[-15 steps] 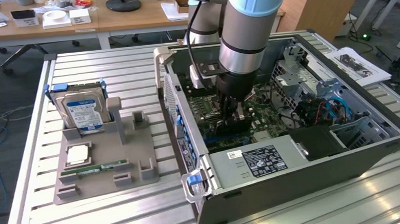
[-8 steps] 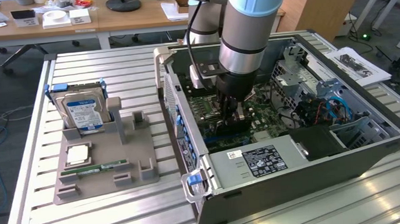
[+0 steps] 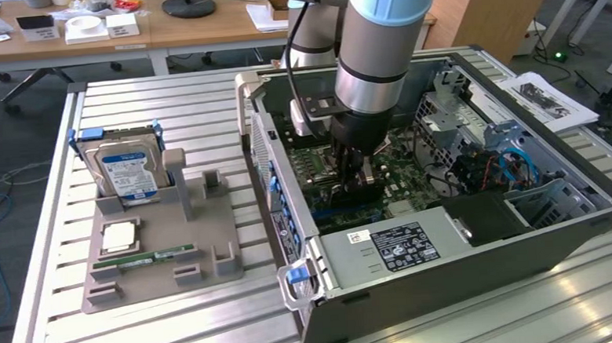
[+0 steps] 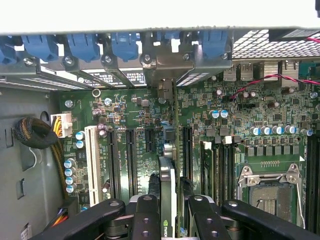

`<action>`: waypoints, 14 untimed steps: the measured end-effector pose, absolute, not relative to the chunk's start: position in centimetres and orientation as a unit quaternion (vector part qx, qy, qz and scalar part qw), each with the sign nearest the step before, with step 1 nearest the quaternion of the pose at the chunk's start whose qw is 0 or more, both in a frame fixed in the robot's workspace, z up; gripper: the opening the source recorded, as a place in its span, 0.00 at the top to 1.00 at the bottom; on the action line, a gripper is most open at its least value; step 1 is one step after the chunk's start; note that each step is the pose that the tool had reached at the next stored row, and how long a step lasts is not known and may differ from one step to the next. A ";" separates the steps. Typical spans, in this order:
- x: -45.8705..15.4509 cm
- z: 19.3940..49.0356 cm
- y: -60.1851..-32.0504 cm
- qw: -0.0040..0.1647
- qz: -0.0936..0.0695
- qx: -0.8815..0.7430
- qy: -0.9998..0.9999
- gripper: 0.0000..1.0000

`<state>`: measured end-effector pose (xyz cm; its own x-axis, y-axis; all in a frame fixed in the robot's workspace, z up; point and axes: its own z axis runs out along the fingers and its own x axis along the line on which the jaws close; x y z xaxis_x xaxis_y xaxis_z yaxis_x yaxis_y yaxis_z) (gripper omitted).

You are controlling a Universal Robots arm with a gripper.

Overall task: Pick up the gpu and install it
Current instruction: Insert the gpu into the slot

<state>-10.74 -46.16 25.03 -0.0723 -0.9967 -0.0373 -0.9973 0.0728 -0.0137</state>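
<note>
While the arm reaches down into the open computer case (image 3: 478, 249) lying on its side on the slatted metal table (image 3: 178, 327), the gripper (image 3: 354, 169) sits low over the green motherboard (image 3: 412, 185). In the wrist view the gripper (image 4: 169, 210) has its jaws clamped on the gpu (image 4: 167, 185), a thin card seen edge-on and standing upright between the black fingers (image 4: 145, 215). The card runs straight away from the camera toward the grey metal bracket (image 4: 161, 62) at the case's rear wall, below a row of blue slot clips (image 4: 122, 45). It stands over the motherboard (image 4: 230, 125) among the long black expansion slots (image 4: 131, 160); whether its lower edge is fully seated in a slot cannot be told. A white slot (image 4: 91, 160) lies beside the black ones, and an empty CPU socket (image 4: 272, 190) with its metal frame sits further off on the board.

In the exterior view, a grey parts holder (image 3: 163, 250) rests on the table at the exterior view's left of the case. A silver hard drive (image 3: 126, 171) with a blue-and-white label stands upright in it, a CPU (image 3: 120, 237) lies flat nearer the front, and a slim green RAM stick (image 3: 143, 259) lies just beside that. The power supply (image 3: 394, 249), with its label facing up, fills the near corner of the case.
</note>
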 end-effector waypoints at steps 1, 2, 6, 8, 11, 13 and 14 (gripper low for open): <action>-10.7 25.0 -46.2 0.018 0.008 -0.681 0.732 0.73; -10.7 25.0 -46.2 0.018 0.008 -0.681 0.732 0.73; -10.7 25.0 -46.2 0.018 0.008 -0.681 0.732 0.73; -10.7 25.0 -46.2 0.018 0.008 -0.681 0.732 0.73; -10.7 25.0 -46.2 0.018 0.008 -0.681 0.732 0.73; -10.7 24.9 -46.2 0.018 0.008 -0.681 0.732 0.73; -10.7 24.9 -46.2 0.018 0.008 -0.681 0.732 0.73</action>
